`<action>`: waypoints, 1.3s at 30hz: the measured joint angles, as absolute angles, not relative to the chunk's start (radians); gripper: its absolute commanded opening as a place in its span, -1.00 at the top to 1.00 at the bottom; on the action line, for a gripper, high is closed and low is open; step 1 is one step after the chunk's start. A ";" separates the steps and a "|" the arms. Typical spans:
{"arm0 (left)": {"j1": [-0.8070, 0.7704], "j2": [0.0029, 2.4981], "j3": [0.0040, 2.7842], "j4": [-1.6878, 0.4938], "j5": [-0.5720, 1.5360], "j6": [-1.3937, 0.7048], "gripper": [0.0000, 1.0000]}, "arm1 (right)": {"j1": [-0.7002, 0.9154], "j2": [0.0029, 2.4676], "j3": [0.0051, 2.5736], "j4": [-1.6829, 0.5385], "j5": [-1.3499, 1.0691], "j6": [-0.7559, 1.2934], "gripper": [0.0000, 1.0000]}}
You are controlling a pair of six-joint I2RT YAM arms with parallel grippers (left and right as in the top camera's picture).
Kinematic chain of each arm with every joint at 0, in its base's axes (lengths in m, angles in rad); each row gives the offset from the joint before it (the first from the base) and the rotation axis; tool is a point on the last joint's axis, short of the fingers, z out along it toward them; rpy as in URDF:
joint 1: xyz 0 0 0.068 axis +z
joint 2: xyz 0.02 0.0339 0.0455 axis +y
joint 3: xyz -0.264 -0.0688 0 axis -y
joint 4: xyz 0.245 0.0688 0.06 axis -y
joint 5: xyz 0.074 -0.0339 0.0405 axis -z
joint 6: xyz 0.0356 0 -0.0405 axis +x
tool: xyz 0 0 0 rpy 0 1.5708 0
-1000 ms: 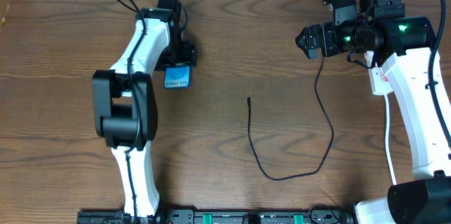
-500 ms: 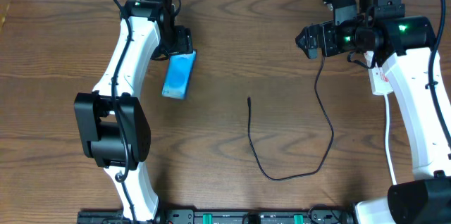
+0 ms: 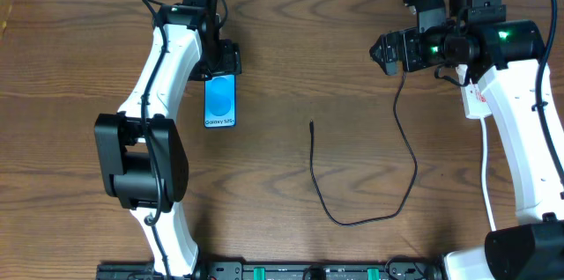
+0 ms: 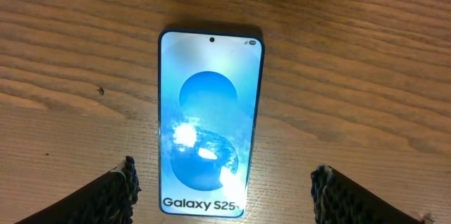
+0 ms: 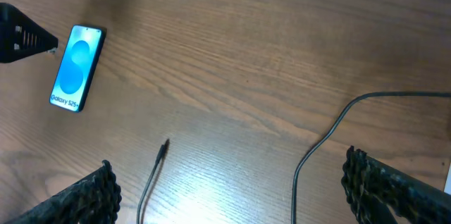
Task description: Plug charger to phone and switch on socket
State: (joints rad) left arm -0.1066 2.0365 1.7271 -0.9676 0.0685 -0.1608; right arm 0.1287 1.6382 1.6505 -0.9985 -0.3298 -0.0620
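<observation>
The phone, that slim rectangular smartphone [image 3: 221, 100] with the glossy blue screen, where does it lie?

Flat on the brown wood-grain tabletop [image 3: 291, 33], screen up, on the left side. A lighter blue circle sits on the glass, dark "Galaxy S25" lettering is at the end nearest the left arm, and lamp glare shines off its smooth face.

And the left pincer [image 4: 225, 187]?

Spread wide. Its rough, black textured fingertips [image 4: 118, 185] stand on either side of the phone's lettered end, clear of both edges. It pinches nothing.

The charger?

A long, thin, black matte cable [image 3: 415, 167], lying loose on the wood to the right of the phone and well apart from it. It loops down from under the right arm and curls back up, and its small plug tip [image 3: 311, 125] rests bare near the middle of the tabletop. The other end is hidden beneath that arm.

The right pincer [image 5: 236, 182]?

Also spread wide, and empty. In the right wrist view the cable passes between its coarse black fingers [image 5: 88, 192] without touching either.
</observation>
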 measured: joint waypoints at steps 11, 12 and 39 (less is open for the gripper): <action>-0.107 2.154 1.727 -0.964 0.045 -0.161 -0.75 | 0.129 1.638 1.650 -1.008 -0.330 -0.062 -0.99; -0.107 2.162 1.726 -0.964 0.042 -0.161 -0.75 | 0.129 1.638 1.650 -1.009 -0.330 -0.062 -0.99; -0.093 2.190 1.650 -0.908 0.044 -0.161 -0.77 | 0.129 1.638 1.650 -1.013 -0.330 -0.062 -0.99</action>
